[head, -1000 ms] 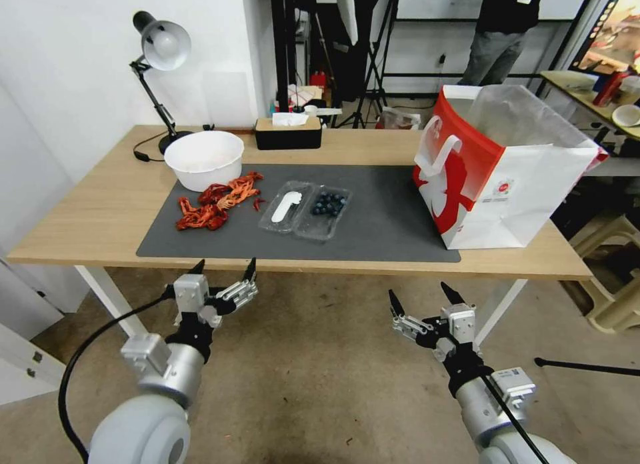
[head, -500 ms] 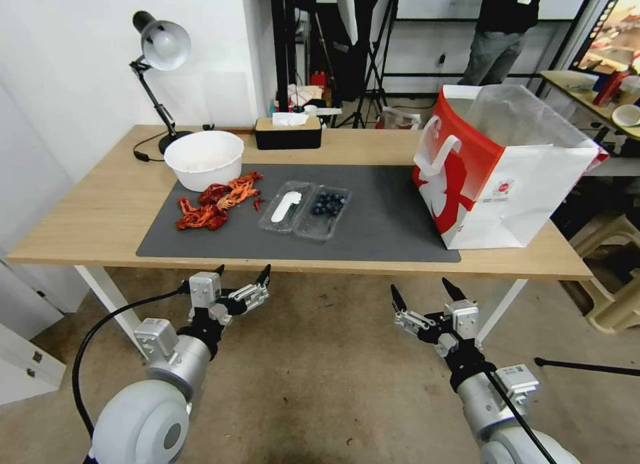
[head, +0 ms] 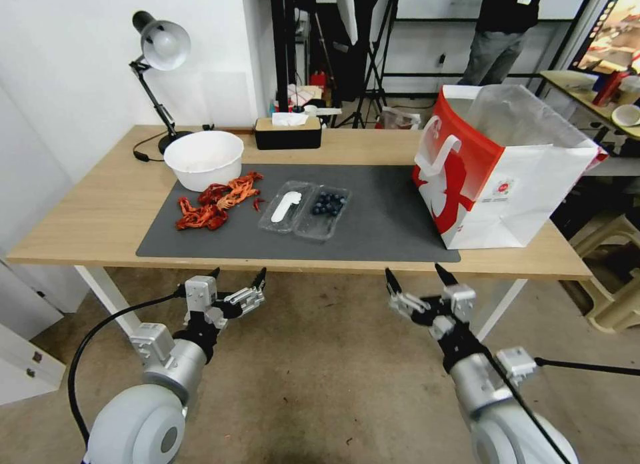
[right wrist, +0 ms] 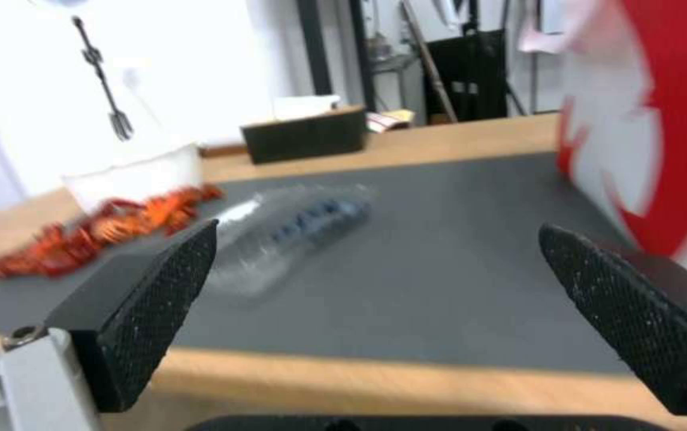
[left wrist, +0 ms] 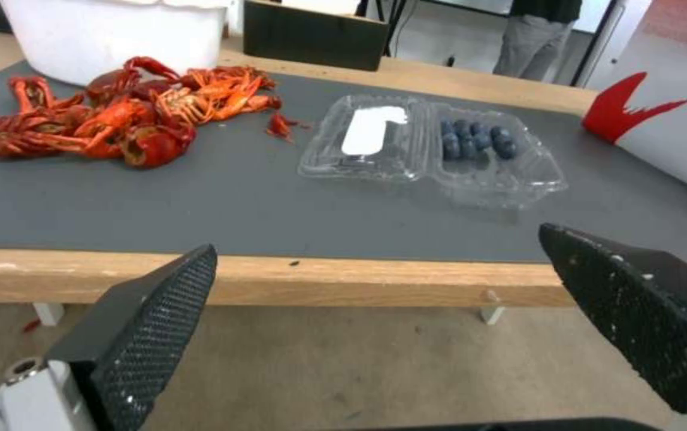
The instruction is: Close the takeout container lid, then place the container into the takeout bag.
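Observation:
The clear takeout container (head: 306,209) (left wrist: 496,160) (right wrist: 311,224) lies open and flat on the grey mat, with dark blueberries in its right half. Its lid (head: 287,207) (left wrist: 367,142), bearing a white oblong label, is folded out to the left. At the mat's right end stands the red and white takeout bag (head: 503,167) (right wrist: 647,120), upright with its mouth open and a clear liner inside. In front of the table's near edge and higher than it, my left gripper (head: 238,273) (left wrist: 375,326) is open. My right gripper (head: 413,275) (right wrist: 375,305), also open, sits at the table's front edge.
A pile of red crayfish (head: 217,203) (left wrist: 112,120) lies on the mat (head: 380,231) left of the container. Behind it are a white bowl (head: 203,159), a desk lamp (head: 157,57) and a black tissue box (head: 288,132). The wooden table edge (head: 300,264) runs just beyond both grippers.
The right gripper has risen and moved forward toward the table edge. The left gripper came down slightly. Container and bag have not moved.

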Motion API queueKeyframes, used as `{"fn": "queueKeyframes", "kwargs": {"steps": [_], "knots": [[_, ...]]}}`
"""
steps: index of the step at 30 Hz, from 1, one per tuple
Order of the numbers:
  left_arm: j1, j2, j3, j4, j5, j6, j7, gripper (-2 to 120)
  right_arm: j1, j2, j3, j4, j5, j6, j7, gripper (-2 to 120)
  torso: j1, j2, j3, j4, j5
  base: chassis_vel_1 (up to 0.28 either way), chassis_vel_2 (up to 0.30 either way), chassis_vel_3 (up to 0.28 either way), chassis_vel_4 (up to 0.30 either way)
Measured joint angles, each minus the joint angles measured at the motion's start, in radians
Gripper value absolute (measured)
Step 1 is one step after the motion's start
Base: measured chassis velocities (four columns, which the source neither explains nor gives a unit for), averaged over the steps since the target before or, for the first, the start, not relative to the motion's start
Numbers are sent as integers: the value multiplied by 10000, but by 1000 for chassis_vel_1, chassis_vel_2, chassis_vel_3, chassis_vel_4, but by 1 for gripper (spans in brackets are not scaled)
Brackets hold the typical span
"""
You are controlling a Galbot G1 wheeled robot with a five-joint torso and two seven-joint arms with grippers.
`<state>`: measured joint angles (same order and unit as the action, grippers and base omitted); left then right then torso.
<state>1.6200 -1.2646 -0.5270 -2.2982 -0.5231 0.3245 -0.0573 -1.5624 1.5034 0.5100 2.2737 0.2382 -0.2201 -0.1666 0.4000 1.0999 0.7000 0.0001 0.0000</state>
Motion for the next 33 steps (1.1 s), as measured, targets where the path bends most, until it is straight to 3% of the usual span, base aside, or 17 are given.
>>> {"fn": "queueKeyframes", "kwargs": {"steps": [5, 13, 16, 18, 19, 20, 25, 33], "knots": [[148, -49, -30, -8, 75, -132, 35, 100, 825, -327, -519, -467, 377, -335, 468, 100, 0, 0, 0, -1, -1, 0, 0, 0, 0], [285, -203, -21, 90, 239, -307, 70, 100, 2931, -632, -2293, -1806, 492, -1232, 2030, 100, 0, 0, 1, -3, -2, 0, 0, 0, 0], [313, -226, -28, 183, 279, -402, 71, 100, 3830, -633, -2821, -2159, 446, -1921, 2724, 100, 1, 0, 0, 1, -1, 0, 0, 0, 0], [337, -240, -59, 299, 319, -501, 71, 100, 4867, -637, -3427, -2392, 682, -3237, 4061, 100, 0, 0, 0, 0, -3, 0, 0, 0, 0], [337, -240, -59, 299, 319, -501, 71, 100, 4867, -637, -3427, -2392, 682, -3237, 4061, 100, 0, 0, 0, 0, -3, 0, 0, 0, 0], [349, -247, -87, 363, 324, -541, 69, 100, 5269, -622, -3695, -2509, 982, -3949, 4860, 100, 1, 0, 1, -1, -1, 0, 0, 0, 0], [383, -271, -155, 504, 328, -624, 69, 100, 6204, -527, -4236, -3052, 1783, -4988, 6281, 100, 0, 0, 1, -1, -1, 0, 0, 0, 0], [352, -256, -180, 733, 328, -698, 83, 100, 7404, -406, -4873, -4228, 2512, -5225, 7107, 100, 1, 0, 0, -1, -1, 0, 0, 0, 0]]}}
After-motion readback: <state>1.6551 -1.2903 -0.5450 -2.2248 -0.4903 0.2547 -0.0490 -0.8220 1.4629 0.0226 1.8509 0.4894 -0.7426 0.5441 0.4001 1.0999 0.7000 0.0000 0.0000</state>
